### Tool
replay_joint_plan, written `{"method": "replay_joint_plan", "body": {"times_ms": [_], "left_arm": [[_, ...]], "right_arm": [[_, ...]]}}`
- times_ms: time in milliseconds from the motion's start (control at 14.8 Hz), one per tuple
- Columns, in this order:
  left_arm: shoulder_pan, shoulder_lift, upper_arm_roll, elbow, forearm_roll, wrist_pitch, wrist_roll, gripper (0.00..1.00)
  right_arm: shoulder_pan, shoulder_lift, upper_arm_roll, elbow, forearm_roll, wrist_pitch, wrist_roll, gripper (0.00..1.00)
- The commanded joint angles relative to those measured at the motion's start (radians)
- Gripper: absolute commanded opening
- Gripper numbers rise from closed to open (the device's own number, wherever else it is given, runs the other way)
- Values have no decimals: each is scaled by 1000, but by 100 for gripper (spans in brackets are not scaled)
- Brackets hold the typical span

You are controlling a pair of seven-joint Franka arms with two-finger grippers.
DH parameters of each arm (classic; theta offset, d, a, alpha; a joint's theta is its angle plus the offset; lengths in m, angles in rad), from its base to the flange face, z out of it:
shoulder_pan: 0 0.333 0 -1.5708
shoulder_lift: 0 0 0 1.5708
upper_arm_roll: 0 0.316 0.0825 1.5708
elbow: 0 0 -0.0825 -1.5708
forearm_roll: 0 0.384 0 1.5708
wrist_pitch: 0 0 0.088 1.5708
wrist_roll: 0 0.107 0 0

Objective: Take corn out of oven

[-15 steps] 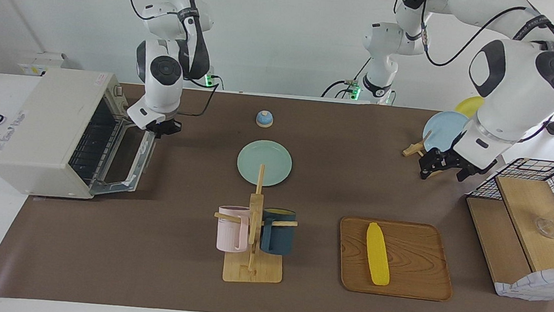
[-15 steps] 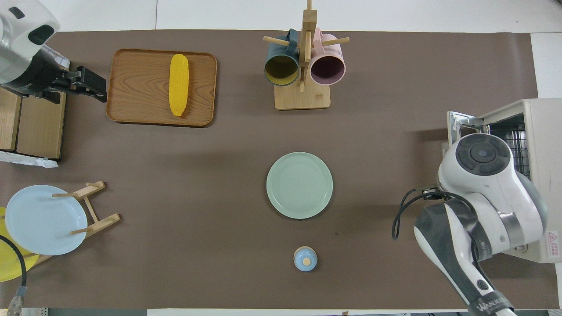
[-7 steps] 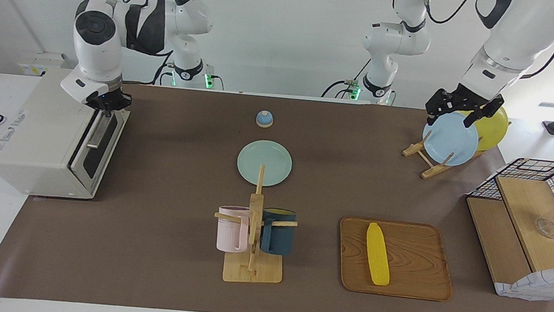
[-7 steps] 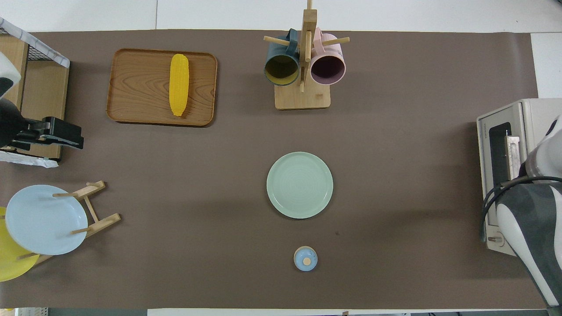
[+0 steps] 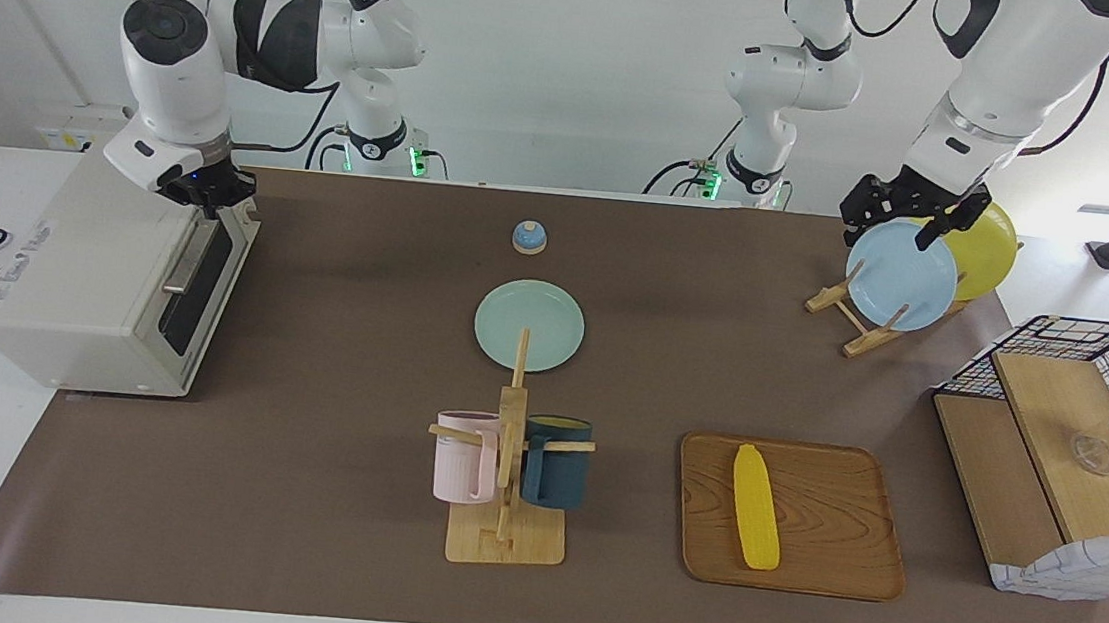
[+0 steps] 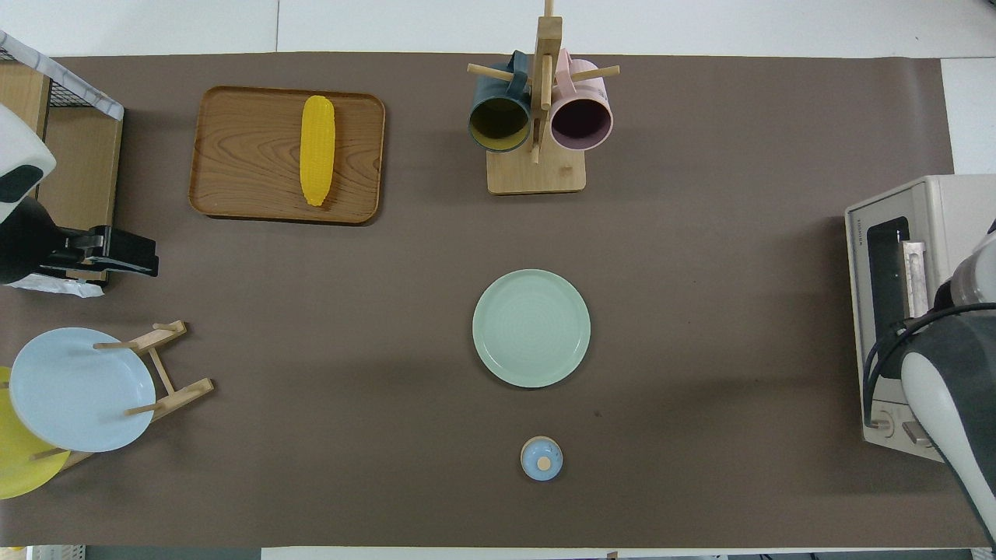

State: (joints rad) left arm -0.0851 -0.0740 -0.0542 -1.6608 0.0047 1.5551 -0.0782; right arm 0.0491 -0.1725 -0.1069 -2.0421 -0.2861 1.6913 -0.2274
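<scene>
The yellow corn [image 5: 756, 507] lies on a wooden tray [image 5: 843, 568], also in the overhead view [image 6: 317, 149], toward the left arm's end of the table. The off-white oven [image 5: 87, 261] stands at the right arm's end, its dark glass door shut; it also shows in the overhead view [image 6: 934, 202]. My right gripper [image 5: 203, 193] hangs over the top edge of the oven door. My left gripper [image 5: 891, 233] is open and empty, raised over the table between the plate rack and the basket shelf, also in the overhead view [image 6: 148, 260].
A rack with a blue plate [image 5: 901, 275] and a yellow plate, a wire-and-wood basket shelf [image 5: 1064, 456], a green plate [image 5: 529, 324], a mug tree with a pink mug and a dark blue mug [image 5: 507, 463], and a small blue bell [image 5: 529, 237] stand on the brown mat.
The oven door went from open to shut with my right gripper at it. My left gripper rose from beside the basket shelf to between the shelf and the plate rack. The corn has not moved.
</scene>
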Motion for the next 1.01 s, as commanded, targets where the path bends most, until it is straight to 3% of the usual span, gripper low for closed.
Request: {"method": "replay_joint_plan", "body": {"times_ms": [0,68,135,203,609,812,947], "left_arm": [[-16,26,22,42,-15,3,9,100],[-18,26,28,42,-26,7,9,100],[-19,23,30,35,-26,3,9,100],[-19,25,28,30,-26,0,9,100],[-16,28,13,35,-15,-1,15,100],[-1,31,-6,41,-14,-7,15,100],[-2,30,-3,41,-15,-7,15,100]], "right_arm": [[0,14,9,132,118,-100,-26,15],[0,22,12,158,180,-123,-21,44],[-2,25,10,189,243,-145,2,78],[0,33,10,213,272,-160,29,100],[15,68,19,373,292,-288,81,100],[23,141,15,414,291,-324,100,100],[34,203,13,521,283,-367,131,100]]}}
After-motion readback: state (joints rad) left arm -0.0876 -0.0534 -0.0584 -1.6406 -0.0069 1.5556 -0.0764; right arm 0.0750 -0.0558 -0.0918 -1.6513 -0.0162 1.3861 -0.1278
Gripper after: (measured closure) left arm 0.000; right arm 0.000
